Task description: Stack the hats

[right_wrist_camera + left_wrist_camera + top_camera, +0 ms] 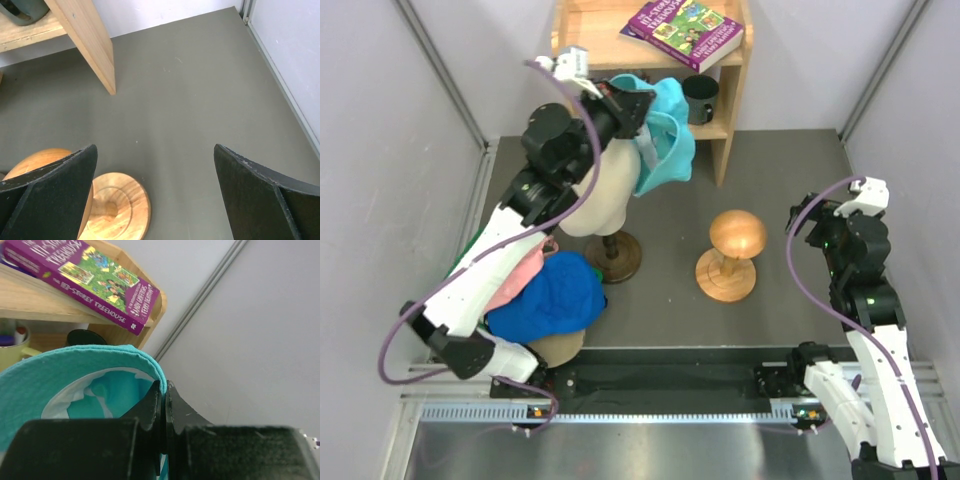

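My left gripper (636, 106) is shut on the brim of the cyan bucket hat (667, 140) and holds it in the air, beside and above the cream hat on the dark wooden stand. In the left wrist view the fingers (164, 385) pinch the hat's rim (75, 372), with its inside facing the camera. A royal blue cap (550, 295) lies over a pink cap (516, 280) and a tan cap (556, 346) at the near left. My right gripper (804, 218) is open and empty, right of the round-topped wooden stand (734, 238), with its jaws (155, 165) wide apart over the grey floor.
A wooden shelf (732, 120) stands at the back, with a purple book (685, 30) on top and a dark mug (700, 98) inside. Its leg (90, 45) shows in the right wrist view, as does the stand's base (117, 207). Grey walls close both sides.
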Robot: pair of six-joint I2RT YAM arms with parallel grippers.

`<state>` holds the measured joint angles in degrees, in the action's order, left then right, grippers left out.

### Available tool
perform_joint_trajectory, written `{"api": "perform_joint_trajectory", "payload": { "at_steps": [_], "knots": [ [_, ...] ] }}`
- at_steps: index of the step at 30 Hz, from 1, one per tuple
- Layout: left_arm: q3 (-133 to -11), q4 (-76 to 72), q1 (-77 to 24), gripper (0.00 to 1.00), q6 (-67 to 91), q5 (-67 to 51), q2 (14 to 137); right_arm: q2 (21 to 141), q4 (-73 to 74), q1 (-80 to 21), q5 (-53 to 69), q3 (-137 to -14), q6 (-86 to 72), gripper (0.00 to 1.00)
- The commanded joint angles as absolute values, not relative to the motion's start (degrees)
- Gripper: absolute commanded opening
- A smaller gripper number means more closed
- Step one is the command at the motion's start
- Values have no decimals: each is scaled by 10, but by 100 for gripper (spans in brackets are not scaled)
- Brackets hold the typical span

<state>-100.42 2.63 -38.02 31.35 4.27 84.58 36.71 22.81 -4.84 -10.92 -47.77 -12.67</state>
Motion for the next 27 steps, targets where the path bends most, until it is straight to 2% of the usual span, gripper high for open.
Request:
{"api": "perform_joint_trajectory", "payload": {
  "at_steps": [1,8,15,27],
  "knots": [
    [-975,18,-379,0,310,90,743,372,214,-44,-98,-503,-125,100],
    [-939,72,-379,0,294,156,672,387,211,-43,-76,-511,-125,100],
    [-826,102,-379,0,264,252,571,403,206,-44,-57,-519,-125,98],
    [-723,129,-378,0,272,370,500,445,170,-61,-3,-552,-127,94]
  ]
}}
